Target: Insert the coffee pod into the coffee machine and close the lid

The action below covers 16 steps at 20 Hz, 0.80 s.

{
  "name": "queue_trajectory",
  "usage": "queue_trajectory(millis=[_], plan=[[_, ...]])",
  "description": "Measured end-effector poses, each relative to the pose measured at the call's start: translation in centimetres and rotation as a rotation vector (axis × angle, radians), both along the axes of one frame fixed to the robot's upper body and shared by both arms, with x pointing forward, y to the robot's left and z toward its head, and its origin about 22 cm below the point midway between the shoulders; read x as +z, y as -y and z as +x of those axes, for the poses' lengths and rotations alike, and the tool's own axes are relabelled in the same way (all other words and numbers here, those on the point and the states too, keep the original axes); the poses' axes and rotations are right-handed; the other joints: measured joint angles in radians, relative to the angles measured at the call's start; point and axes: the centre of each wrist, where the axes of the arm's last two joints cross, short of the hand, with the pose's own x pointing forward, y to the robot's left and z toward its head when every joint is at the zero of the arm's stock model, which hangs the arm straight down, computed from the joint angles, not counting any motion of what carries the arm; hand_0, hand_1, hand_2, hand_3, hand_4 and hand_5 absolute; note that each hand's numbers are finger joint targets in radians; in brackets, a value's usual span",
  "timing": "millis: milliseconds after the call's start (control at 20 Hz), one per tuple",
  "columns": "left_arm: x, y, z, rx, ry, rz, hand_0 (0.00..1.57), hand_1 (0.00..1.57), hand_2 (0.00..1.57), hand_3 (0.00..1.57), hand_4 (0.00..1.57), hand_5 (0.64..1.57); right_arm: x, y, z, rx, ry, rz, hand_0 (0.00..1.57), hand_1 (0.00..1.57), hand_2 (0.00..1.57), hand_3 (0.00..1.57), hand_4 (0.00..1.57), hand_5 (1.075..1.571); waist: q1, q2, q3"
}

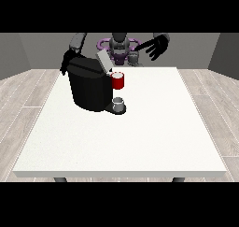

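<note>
Nearest the camera the white table [121, 146] is bare surface, nothing between its front edge and the machine.

Next back: a small grey cup [119, 102] sits on the drip base of the black coffee machine [88, 88], under the brew head. The red part [118, 81] on the machine's head, just above the cup, could be the coffee pod seated in its slot or part of the machine — can't tell which. No loose pod visible anywhere on the table.

The lid [102, 60] is up, tilted back from the top of the machine. So as I read it: pod step likely done, lid closing still left.

Behind: the hand at the view's left [65, 62] is right behind the machine's far upper corner, mostly hidden by the body, so I can't tell its finger state or whether it touches anything. The hand at the view's right [156, 47] is raised off the table, fingers spread, holding nothing, well apart from the machine.

Obstruction-wise — nothing sits over the lid; the cup is below and clear of its swing.
</note>
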Motion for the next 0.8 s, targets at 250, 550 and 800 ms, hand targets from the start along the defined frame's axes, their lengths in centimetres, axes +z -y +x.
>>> queue_trajectory(millis=[250,550,800], plan=[[-7.8,0.2,-4.0,0.025,-0.192,-0.189,0.0,0.0,0.0,0.0,0.37,1.571,-1.9,0.8,-2.5,-0.034,-0.067,0.011,0.0,0.0,0.0,0.0,0.0,1.571,0.072,-0.15,0.0014],[-12.7,-0.6,-7.7,0.087,-0.334,-0.247,0.0,0.0,0.0,0.0,0.41,1.571,0.4,-1.1,-1.1,0.084,0.005,0.071,0.0,0.0,0.0,0.0,0.0,1.571,0.102,-0.247,0.002],[-14.0,-1.4,-9.4,0.108,-0.379,-0.289,0.0,0.0,0.0,0.0,0.43,1.571,3.1,-1.8,0.4,0.198,0.06,0.053,0.0,0.0,0.0,0.0,0.11,1.571,0.131,-0.282,0.002]])
